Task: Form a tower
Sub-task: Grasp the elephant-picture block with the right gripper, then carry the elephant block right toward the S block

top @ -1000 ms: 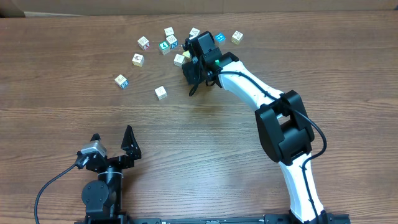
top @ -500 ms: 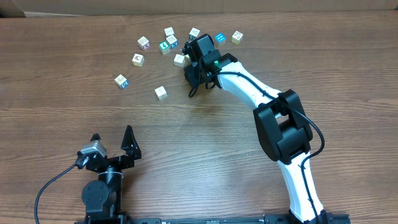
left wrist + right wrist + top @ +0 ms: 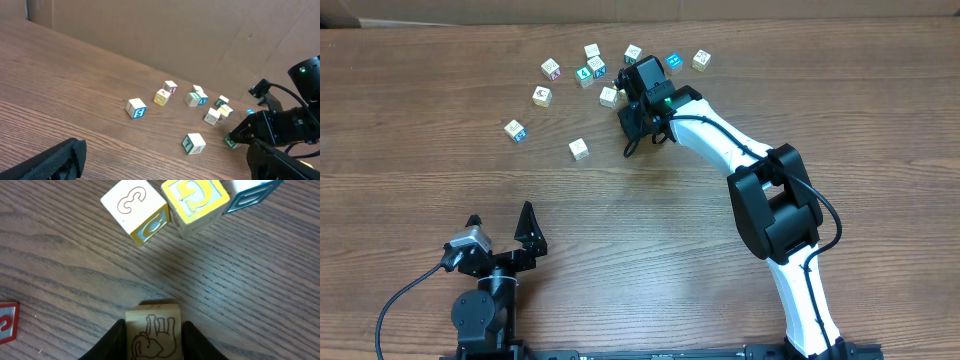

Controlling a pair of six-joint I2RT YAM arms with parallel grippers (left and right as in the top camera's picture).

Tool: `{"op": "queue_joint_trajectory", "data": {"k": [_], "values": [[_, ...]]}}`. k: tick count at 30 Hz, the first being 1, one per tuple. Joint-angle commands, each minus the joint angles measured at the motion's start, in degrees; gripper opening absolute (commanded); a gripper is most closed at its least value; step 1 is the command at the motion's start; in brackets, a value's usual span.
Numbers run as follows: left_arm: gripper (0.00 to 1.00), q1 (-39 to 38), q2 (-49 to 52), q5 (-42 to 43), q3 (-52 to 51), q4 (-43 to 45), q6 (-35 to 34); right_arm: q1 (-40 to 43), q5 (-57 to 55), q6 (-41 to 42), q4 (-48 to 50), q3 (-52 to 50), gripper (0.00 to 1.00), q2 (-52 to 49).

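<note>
No tower is in view; the small wooden cubes lie singly at the far side of the table. My right gripper [image 3: 632,122] reaches down among them. In the right wrist view its jaws [image 3: 153,326] press both sides of a pale cube with an elephant drawing [image 3: 152,339], which rests on the wood. The arm hides this cube from overhead. Ahead of it sit a cube marked 3 [image 3: 135,207] and a yellow-faced cube [image 3: 196,201]. My left gripper [image 3: 501,224] stands open and empty near the front left, far from the cubes.
Loose picture cubes lie scattered around the right gripper, among them [image 3: 551,68], [image 3: 541,96], [image 3: 515,130], [image 3: 579,149], [image 3: 701,59]. A red-edged cube [image 3: 6,324] sits just left of the right gripper's jaws. A cardboard wall [image 3: 175,30] backs the table.
The right gripper's jaws have closed in onto the elephant cube. The arm shifted slightly and now covers a yellowish cube beside it. The left arm has not moved.
</note>
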State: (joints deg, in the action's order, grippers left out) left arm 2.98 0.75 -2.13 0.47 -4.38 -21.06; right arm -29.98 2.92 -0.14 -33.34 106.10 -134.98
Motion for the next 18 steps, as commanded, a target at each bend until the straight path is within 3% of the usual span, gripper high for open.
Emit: {"op": "queue_joint_trajectory", "data": {"k": [1,11,18], "values": [[0.99,-0.17,-0.48,0.28,-0.2,0.11,-0.37,0.31,-0.7,0.44,0.02,0.02,0.3,-0.81],[1.0,-0.17,-0.48,0.28,-0.2,0.11,-0.37,1.25,-1.86,4.04,-1.77,0.15,0.22,6.93],[1.0,-0.17,-0.48,0.28,-0.2,0.11,-0.37,3.96,-3.54,8.83,-9.9,0.15,0.22,14.27]]}}
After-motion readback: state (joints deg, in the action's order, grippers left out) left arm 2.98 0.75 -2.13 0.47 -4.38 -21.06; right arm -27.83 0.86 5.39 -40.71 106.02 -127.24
